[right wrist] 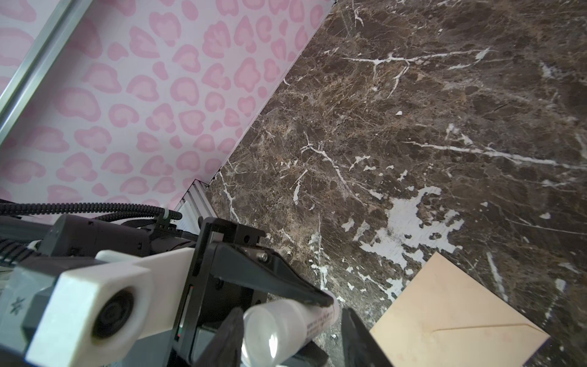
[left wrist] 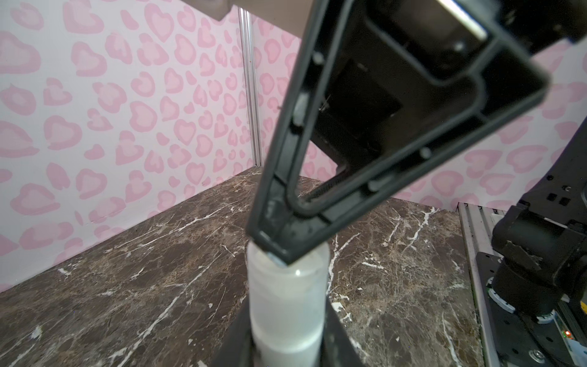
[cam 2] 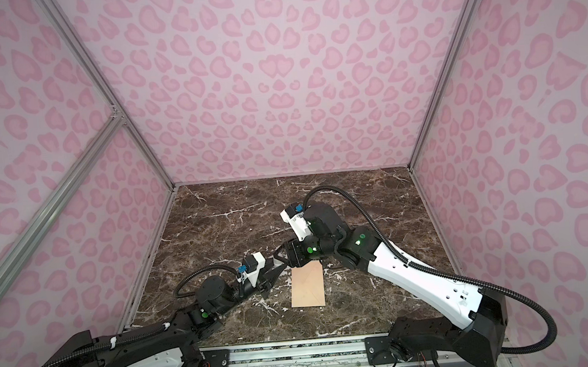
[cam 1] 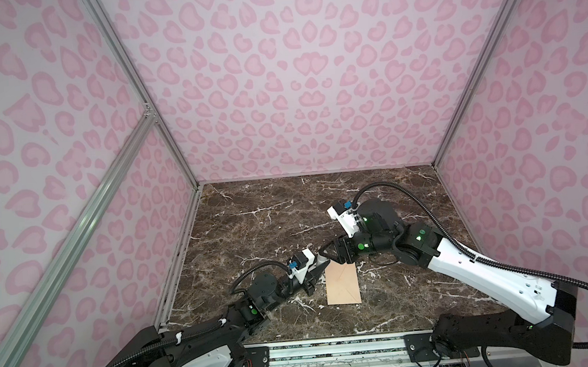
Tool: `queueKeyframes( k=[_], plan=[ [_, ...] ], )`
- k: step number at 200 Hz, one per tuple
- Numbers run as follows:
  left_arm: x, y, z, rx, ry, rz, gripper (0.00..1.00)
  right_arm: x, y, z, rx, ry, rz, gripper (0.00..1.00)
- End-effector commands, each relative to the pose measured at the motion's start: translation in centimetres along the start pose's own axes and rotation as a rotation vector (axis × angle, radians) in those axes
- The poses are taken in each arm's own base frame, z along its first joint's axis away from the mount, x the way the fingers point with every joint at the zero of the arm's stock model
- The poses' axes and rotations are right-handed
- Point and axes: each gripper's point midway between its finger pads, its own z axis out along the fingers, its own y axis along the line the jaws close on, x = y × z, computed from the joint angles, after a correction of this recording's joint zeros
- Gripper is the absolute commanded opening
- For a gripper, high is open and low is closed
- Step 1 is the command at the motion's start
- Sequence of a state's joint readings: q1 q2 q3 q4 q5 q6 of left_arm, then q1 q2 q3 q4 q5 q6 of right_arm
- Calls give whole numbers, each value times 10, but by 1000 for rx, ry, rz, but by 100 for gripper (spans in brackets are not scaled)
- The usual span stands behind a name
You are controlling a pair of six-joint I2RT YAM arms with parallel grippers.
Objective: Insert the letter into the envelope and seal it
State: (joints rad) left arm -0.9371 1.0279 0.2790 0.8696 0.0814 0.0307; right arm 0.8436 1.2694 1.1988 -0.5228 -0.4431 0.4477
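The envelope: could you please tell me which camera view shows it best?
A top view: the envelope lies flat with nearly its whole outline and diagonal seams visible. The right wrist view catches only part of it, cut off by the picture's edge. The left wrist view shows none of it.

Matt paper envelope (cam 1: 342,283) on smooth marble-look table (cam 1: 253,222) (frosted plastic tube (right wrist: 286,327)).

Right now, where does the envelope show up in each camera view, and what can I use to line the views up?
In a top view: the envelope, lower middle of the picture.
In a top view: the same spot.
Left wrist: not in it.
Right wrist: bottom right corner.
Shared landmark: the white tube, visible in all four.
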Motion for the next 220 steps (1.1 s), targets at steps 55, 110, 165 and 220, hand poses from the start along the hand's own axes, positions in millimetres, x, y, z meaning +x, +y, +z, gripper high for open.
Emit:
queueKeyframes(
  k=[55, 110, 165, 220],
  plan=[
    [-36, 5, -2, -23, -133, 16, 4, 21, -24, 6, 111, 72, -15, 42],
    [-41, 6, -1, -23, -150, 14, 4, 29, -26, 11, 141, 108, -40, 37],
    [-28, 4, 2, -8, -98, 13, 4, 10, -24, -2, 179, 42, -72, 39],
    [-7, 1, 5, 6, -5, 6, 4, -28, -20, -22, 222, -81, -94, 46]
  ],
)
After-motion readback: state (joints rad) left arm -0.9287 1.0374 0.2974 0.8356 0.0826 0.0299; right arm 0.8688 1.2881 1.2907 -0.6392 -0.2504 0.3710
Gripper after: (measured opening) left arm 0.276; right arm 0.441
